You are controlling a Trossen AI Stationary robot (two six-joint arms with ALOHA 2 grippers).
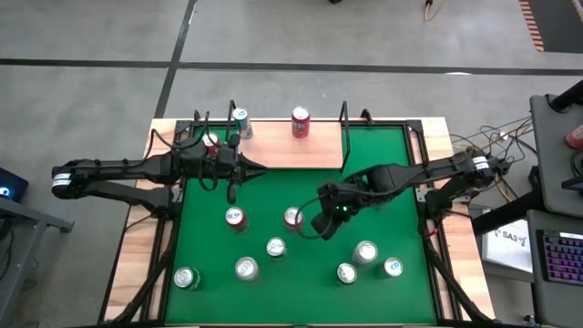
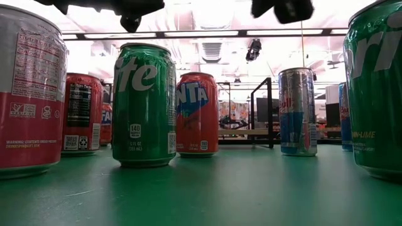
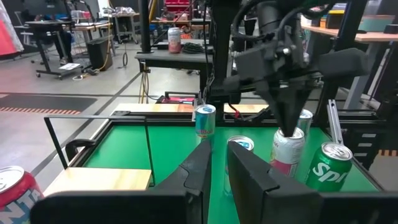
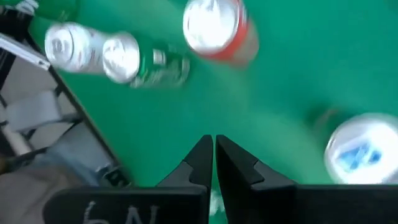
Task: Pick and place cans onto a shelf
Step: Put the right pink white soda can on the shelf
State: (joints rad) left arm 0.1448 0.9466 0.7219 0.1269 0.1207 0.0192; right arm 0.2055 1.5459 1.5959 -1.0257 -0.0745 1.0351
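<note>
The shelf (image 1: pixel 273 146), a light-wood board with black wire uprights, lies along the green table's far edge. A silver-blue can (image 1: pixel 241 121) and a red can (image 1: pixel 301 121) stand on it, and a second red can (image 1: pixel 211 141) stands on the green top to its left. Several more cans stand upright on the green top, among them a red one (image 1: pixel 236 219) and a pink-white one (image 1: pixel 293 217). My left gripper (image 3: pixel 217 165) is shut and empty, held level over the shelf's near edge (image 1: pixel 262 168). My right gripper (image 4: pixel 213 149) is shut and empty. It slants down above the table, just beside the pink-white can (image 3: pixel 287 152).
Cans cluster near the table's front: three at the near left (image 1: pixel 187 278), (image 1: pixel 246 268), (image 1: pixel 276 247) and three at the near right (image 1: pixel 365 251), (image 1: pixel 346 272), (image 1: pixel 393 267). Bare shelf board lies between the two far cans. A keyboard (image 1: pixel 560 260) lies off the table's right side.
</note>
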